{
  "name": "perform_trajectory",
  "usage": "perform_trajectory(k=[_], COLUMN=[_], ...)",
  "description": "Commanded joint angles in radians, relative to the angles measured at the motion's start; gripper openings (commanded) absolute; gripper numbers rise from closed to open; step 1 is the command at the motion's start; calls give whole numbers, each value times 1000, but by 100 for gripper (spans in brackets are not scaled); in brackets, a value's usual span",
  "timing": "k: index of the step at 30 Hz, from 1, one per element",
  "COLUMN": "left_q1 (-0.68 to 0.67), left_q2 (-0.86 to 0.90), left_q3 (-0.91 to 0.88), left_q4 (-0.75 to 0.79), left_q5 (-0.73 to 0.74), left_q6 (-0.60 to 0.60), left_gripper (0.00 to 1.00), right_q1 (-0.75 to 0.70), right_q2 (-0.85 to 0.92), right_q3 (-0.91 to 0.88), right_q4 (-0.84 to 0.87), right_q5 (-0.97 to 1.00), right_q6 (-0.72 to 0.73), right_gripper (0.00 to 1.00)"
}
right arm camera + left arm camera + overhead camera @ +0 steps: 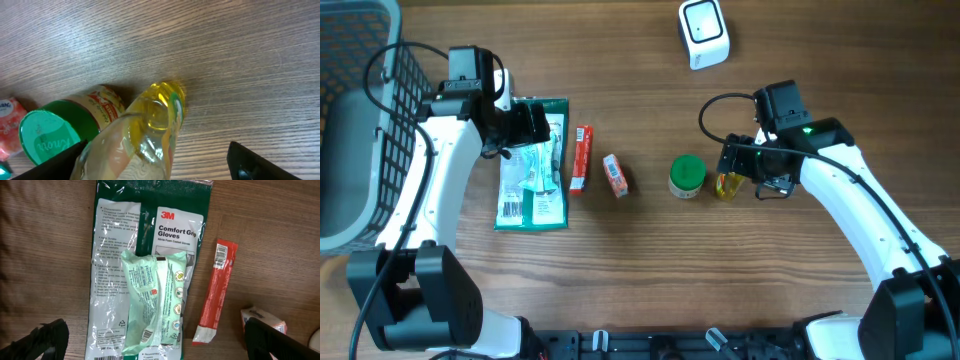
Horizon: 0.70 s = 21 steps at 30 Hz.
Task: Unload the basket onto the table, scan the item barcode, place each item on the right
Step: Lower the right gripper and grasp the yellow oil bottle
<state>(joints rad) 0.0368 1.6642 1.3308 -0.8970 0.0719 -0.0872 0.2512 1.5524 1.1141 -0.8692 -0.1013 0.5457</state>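
Left arm [420, 185] runs forward along left side, elbow out, wrist turned inward. Left gripper [532, 125] points right, angled down, jaws spread full wide. Right arm [865, 205] stretches forward and inward. Right gripper [730, 172] points left, angled down, jaws wide apart.

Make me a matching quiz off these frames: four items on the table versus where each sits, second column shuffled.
Items
1. gloves pack
2. red sachet
3. green-lidded jar
4. white scanner

Places
A. far side of the table, apart from the row of items
B. right beside the yellow bottle
C. below the left gripper, with a pale green packet lying on top of it
D. between the gloves pack and the small box

Pairs: 1-C, 2-D, 3-B, 4-A
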Motion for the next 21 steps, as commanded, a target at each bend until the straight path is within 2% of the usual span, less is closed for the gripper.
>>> perform_trajectory(k=[1,9,13,16,21], left_q1=[5,5,5,5,5], left_q2=[-13,-13,-13,-13,-13], left_q3=[10,10,10,10,10], left_q4=[-1,-1,-1,-1,-1], left_q5=[-6,-6,-6,-6,-6], left_q6=[1,1,1,2,1], left_gripper=[100,100,100,100,100], right_q1=[4,4,4,4,4], right_q2=[4,4,4,4,4], right_q3=[-10,-10,-10,-10,31], right_q4=[5,22,32,31,-23], right_q5=[23,23,23,24,23], right_q6=[7,6,-25,-79,-100], right_gripper=[84,58,62,71,75])
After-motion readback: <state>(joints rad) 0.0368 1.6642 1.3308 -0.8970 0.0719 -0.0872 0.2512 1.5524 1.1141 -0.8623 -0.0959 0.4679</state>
